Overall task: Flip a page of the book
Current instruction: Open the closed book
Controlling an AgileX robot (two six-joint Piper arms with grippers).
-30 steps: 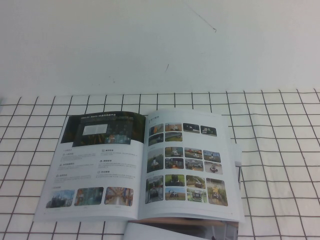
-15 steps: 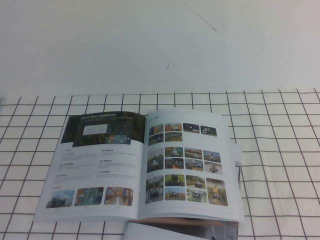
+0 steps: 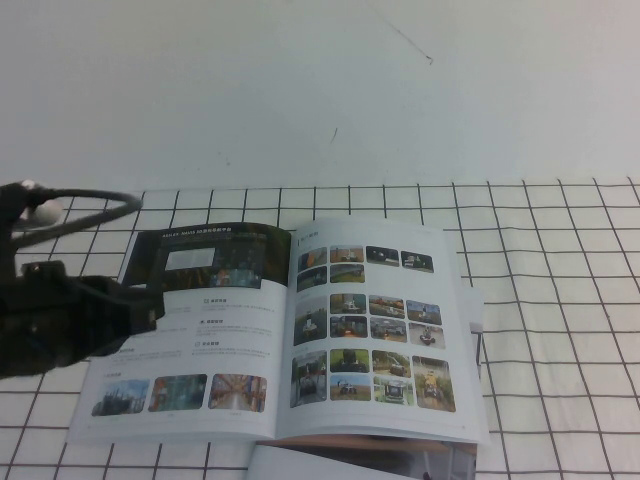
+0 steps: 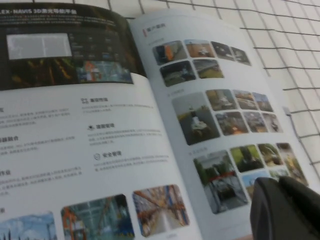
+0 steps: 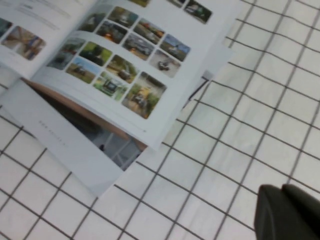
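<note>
The book (image 3: pixel 215 330) lies open on the checked tablecloth. Its left side carries a dark banner and text. The page (image 3: pixel 370 330) on the right has rows of small colour photos and lies flat. My left gripper (image 3: pixel 152 314) reaches in from the left, well above the book's left side. In the left wrist view its black fingers (image 4: pixel 270 200) are pressed together over the near corner of the page (image 4: pixel 225 125), holding nothing. My right gripper (image 5: pixel 281 194) is shut and empty above the bare cloth, off to the right of the page (image 5: pixel 125 50); the high view does not show it.
A second booklet (image 3: pixel 360 458) with a tan-brown strip pokes out from under the book's near edge, also visible as the booklet (image 5: pixel 75 145) in the right wrist view. A black cable (image 3: pixel 90 200) loops over the left arm. White grid cloth (image 3: pixel 560 300) surrounds the book.
My left arm has come into the high view from the left and now hangs over the book's left side. The book and its pages have not moved.
</note>
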